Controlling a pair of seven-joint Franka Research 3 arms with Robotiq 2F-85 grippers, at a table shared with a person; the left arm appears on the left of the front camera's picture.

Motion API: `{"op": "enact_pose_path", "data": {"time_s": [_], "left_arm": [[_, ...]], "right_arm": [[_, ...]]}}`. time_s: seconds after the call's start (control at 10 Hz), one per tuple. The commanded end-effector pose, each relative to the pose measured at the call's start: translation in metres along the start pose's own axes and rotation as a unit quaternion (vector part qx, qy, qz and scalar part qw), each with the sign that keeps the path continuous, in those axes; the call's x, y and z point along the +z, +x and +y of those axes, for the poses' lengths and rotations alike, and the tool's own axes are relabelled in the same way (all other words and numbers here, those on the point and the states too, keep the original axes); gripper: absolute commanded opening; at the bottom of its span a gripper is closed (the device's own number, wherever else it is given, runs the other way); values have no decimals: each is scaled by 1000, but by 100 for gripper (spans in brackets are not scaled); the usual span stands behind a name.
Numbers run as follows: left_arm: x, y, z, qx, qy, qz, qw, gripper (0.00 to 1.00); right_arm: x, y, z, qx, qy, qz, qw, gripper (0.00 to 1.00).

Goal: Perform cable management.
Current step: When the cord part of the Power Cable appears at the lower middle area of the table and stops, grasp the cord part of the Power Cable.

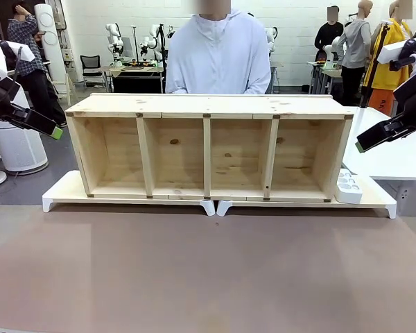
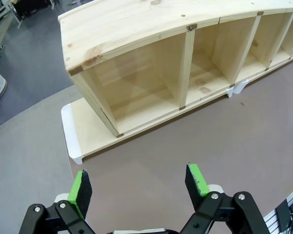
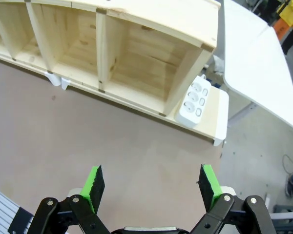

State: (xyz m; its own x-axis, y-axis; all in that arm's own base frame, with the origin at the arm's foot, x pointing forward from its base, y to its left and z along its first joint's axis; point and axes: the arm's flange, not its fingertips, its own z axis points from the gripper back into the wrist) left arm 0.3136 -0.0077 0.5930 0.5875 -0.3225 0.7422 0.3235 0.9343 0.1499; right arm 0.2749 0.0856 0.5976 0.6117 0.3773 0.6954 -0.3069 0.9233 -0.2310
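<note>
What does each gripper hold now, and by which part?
Nothing is held: the left gripper and the right gripper both stand open and empty.

The shelf unit (image 1: pixel 208 105) is pale pine with brown knots. The risers (image 1: pixel 62 191) beneath have pale wood tops and white edges. The table (image 1: pixel 208 277) is matte greyish brown. The power strip (image 3: pixel 195 100) is white. Both sets of jaws are black with bright green pads (image 2: pixel 79 192). The person's jacket (image 1: pixel 218 59) is pale bluish white.

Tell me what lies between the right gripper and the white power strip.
Bare brown tabletop, then the edge of the pale board the power strip rests on; the right wrist view shows this beyond the right gripper.
</note>
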Motion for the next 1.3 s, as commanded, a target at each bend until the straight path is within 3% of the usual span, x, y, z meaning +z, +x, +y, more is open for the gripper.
{"op": "enact_pose_path", "data": {"time_s": [0.0, 1.2], "left_arm": [[-1, 1, 1, 4, 2, -5, 1000, 100], [-1, 1, 1, 4, 2, -5, 1000, 100]], "right_arm": [[-5, 2, -2, 7, -2, -6, 1000, 100], [-5, 2, -2, 7, -2, -6, 1000, 100]]}}
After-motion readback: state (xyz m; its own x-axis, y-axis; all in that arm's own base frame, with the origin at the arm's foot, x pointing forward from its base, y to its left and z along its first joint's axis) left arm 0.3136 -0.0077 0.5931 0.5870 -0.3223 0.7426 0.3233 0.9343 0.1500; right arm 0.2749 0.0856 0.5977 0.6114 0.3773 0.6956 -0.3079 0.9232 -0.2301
